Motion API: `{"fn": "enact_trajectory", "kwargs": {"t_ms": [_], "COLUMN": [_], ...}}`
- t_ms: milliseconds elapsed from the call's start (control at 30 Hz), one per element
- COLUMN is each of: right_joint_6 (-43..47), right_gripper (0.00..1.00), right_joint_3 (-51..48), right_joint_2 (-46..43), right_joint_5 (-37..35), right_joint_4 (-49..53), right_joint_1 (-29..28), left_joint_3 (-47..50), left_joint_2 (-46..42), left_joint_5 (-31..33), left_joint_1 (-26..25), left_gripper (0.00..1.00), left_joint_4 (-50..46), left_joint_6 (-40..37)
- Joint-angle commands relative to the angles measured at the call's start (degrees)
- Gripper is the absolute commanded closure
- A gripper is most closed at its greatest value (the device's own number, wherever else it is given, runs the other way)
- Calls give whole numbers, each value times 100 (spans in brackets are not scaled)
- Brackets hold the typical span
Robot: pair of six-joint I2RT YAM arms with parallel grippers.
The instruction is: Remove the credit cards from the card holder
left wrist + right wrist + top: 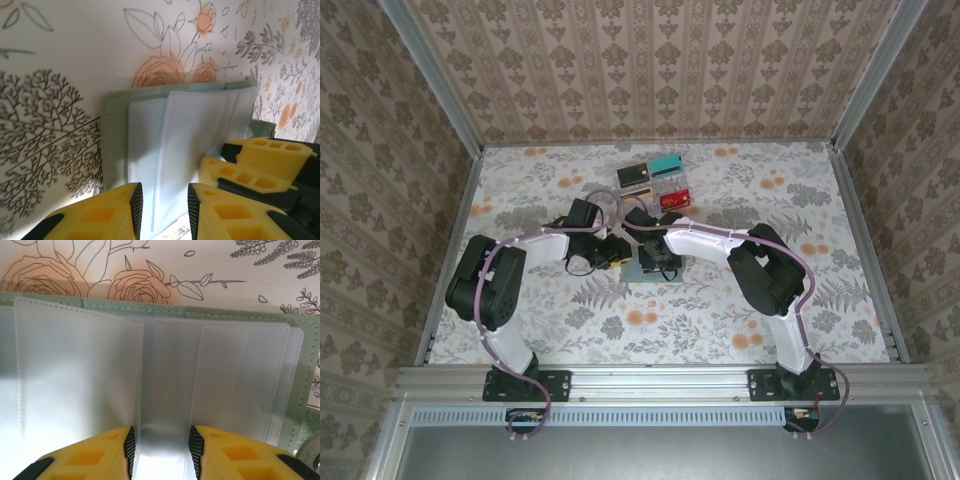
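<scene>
Flat grey-green folding card holder (175, 135) with pale see-through pockets, lying open in the middle of the flowery desk (570, 320), long side running along the near edge. Right under both arms, equally near. Left yellow fingers (100, 215) and right yellow fingers (235, 455) half closed around a pocket flap; cannot tell if pinching yet.

— How is the light over the surface (620, 330)?
— Bright and even, coming from above. In the top view only soft, short shadows sit beneath me.
— And up close?
— My left wrist view washes out almost white at the bottom, left of centre, and my left gripper (164, 210) is blurred. On the right, the card holder (235, 390) glows hazy with its stitching crisp. My right gripper (162, 452) looks sharp.
</scene>
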State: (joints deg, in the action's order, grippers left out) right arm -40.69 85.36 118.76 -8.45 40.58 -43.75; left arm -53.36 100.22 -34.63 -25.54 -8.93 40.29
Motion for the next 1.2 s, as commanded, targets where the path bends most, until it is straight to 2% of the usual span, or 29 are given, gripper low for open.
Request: {"fn": "enact_trajectory", "kwargs": {"t_ms": [0, 67, 167, 233, 533, 633, 767, 933, 1067, 1167], "right_joint_6": [-89, -97, -115, -132, -246, -307, -364, -449, -569, -635], "right_gripper": [63, 64, 67, 68, 73, 73, 71, 66, 57, 55], "right_joint_3": [-285, -307, -349, -398, -791, -980, -1259, -1625, -2068, -2318], "right_joint_2": [208, 188, 157, 106, -223, -379, -847, -1712, -2439, -2742], "right_joint_5": [87, 108, 163, 231, 625, 835, 1017, 911, 571, 433], "right_joint_4": [161, 136, 60, -16, -515, -819, -1313, -1728, -1943, -1928], "right_joint_1": [71, 77, 95, 116, 269, 329, 444, 603, 767, 936], "left_joint_3": [-209, -215, -287, -323, -394, -393, -394, -383, -409, -532], "left_joint_2": [150, 214, 327, 393, 577, 577, 499, 467, 561, 670], "left_joint_5": [-86, -141, -184, -184, -184, -559, -689, -1150, -1348, -1477], "left_joint_1": [-22, -21, -218, -257, -295, -295, -276, -310, -445, -575], "left_gripper": [68, 68, 75, 76, 71, 71, 72, 72, 67, 63], "left_joint_4": [-128, -98, -91, -121, -89, 104, 235, 743, 1162, 1409], "left_joint_6": [-74, -75, -101, -112, -66, -9, -21, 175, 337, 466]}}
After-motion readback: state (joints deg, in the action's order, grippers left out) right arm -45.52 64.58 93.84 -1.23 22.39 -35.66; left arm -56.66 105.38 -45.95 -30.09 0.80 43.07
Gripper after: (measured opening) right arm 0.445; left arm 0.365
